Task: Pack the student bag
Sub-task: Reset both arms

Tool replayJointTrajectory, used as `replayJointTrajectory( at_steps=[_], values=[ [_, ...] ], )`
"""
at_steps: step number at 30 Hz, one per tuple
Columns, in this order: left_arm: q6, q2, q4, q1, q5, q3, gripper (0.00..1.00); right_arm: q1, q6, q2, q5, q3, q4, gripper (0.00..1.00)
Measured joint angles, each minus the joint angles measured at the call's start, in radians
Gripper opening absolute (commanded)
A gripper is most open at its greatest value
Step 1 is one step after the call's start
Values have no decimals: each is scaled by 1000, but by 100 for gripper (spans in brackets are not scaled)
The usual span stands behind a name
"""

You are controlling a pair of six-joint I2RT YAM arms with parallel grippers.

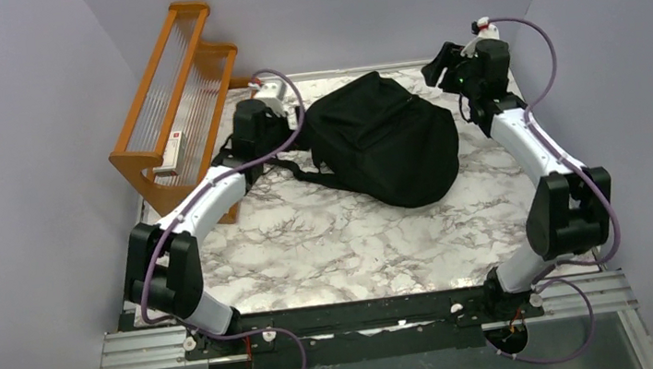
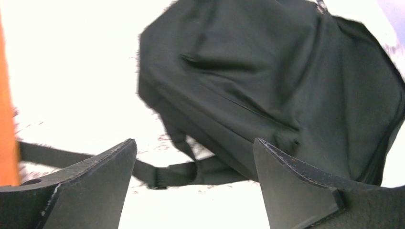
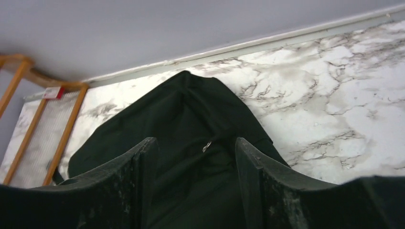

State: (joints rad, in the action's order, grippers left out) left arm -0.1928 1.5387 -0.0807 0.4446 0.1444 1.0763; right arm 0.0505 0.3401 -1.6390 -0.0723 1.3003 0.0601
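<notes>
Though cropped at right, student bag blurred.

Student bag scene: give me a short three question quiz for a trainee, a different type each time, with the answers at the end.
1. True or false: the student bag lies on the marble table, gripped by neither the left claw nor the right claw.
2. Multiple choice: what stands by the table's far left corner? A. a wooden rack B. a metal bin C. a cardboard box
3. Fill in: the left wrist view shows the left claw's fingers standing ___ (open or shut).
Key: 1 true; 2 A; 3 open.
</notes>
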Motion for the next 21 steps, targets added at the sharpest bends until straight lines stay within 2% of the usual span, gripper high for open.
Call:
replayJointTrajectory(
  at_steps=[5,7,8,16,21],
  values=[
    [-103,-26,90,-173,10,42,99,0,57,170,-135,-106,5,88],
    [-106,-52,125,-193,-1,44,99,0,60,232,-186,-140,-5,98],
    [-103,-66,141,-193,-5,47,99,0,56,262,-207,-155,-12,100],
    [-64,-246,246,-180,-132,74,99,2,-17,550,-248,-296,-168,100],
    [-91,-369,245,-180,-233,-24,99,2,-67,727,-216,-389,-227,100]
  ],
)
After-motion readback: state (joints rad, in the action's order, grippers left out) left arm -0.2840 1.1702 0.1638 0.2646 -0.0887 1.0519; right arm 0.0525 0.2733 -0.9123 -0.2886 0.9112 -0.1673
